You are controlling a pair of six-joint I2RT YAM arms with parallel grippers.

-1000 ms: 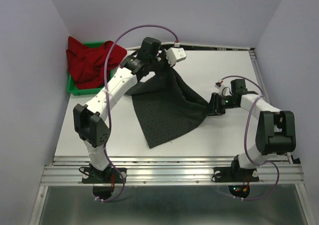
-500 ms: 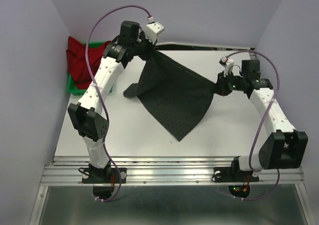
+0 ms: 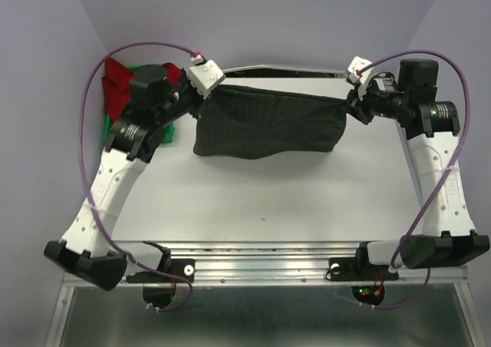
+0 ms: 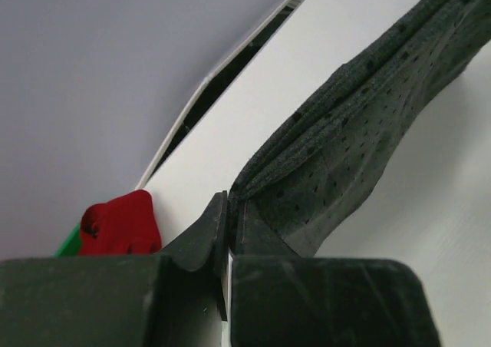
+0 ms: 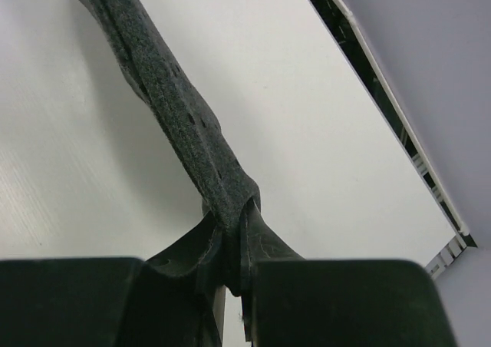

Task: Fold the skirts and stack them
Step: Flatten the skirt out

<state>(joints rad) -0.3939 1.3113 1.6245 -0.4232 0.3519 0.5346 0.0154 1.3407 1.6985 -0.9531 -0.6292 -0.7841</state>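
Note:
A charcoal-black dotted skirt (image 3: 268, 123) hangs stretched wide in the air over the far part of the table, held at both upper corners. My left gripper (image 3: 201, 100) is shut on its left corner, where the cloth (image 4: 345, 140) runs up from the pinched jaws (image 4: 230, 209). At the right corner my right gripper (image 3: 351, 105) is shut on the skirt's edge (image 5: 176, 117), which leaves the jaws (image 5: 234, 213) as a taut band. A bright red skirt (image 3: 119, 82) lies bunched in the bin at the far left, also seen as a red lump (image 4: 119, 224) in the left wrist view.
A small green bin (image 3: 115, 128) sits at the table's far left, partly behind the left arm. The white table (image 3: 261, 193) lies below the hanging cloth. Purple walls close in on three sides, and a metal rail (image 3: 261, 266) runs along the near edge.
Both arms have risen and spread apart, lifting the black skirt off the table and pulling it from a slanted drape into a wide, taut, hanging band. The right gripper closed on its corner.

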